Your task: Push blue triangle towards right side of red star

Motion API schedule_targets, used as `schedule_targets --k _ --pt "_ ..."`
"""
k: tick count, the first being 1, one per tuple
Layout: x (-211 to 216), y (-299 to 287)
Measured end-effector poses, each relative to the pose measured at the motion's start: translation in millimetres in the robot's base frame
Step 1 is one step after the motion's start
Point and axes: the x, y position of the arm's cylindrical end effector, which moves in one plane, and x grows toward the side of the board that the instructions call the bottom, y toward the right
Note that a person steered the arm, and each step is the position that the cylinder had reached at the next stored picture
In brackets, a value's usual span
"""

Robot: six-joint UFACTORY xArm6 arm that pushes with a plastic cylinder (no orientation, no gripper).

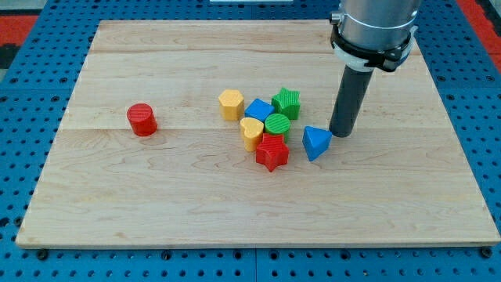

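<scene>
**Camera view: my tip just beside the blue triangle, at its upper right**

Camera view shows the pale wooden tabletop (pixel 156 196) with one dark straight rod coming down from the arm at the view's top right. This end effector has nothing that opens or closes and holds nothing; my tip (pixel 341 135) rests on the wood. Just to the lower left of my tip sits the blue plastic triangle block (pixel 315 142), so close that I cannot tell whether the two touch.

Further left of my tip lies a tight cluster. The red plastic star block (pixel 272 152) is its nearest member at the bottom, a little apart from the blue triangle, which lies on the star's right side. Above the star is the green round block (pixel 277 124), with the green star-shaped block (pixel 287 102) above that, nearest the rod's shaft. The blue cube-like block (pixel 258 110) sits left of the green pair, the yellow heart-shaped block (pixel 251 131) below it, and the yellow angular block (pixel 231 103) at the cluster's far left.

Well apart, far to the left of my tip, stands the red cylinder block (pixel 142 119), alone.
</scene>
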Motion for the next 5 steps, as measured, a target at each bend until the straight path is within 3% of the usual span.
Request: schedule_targets --k 5 --pt "13 -54"
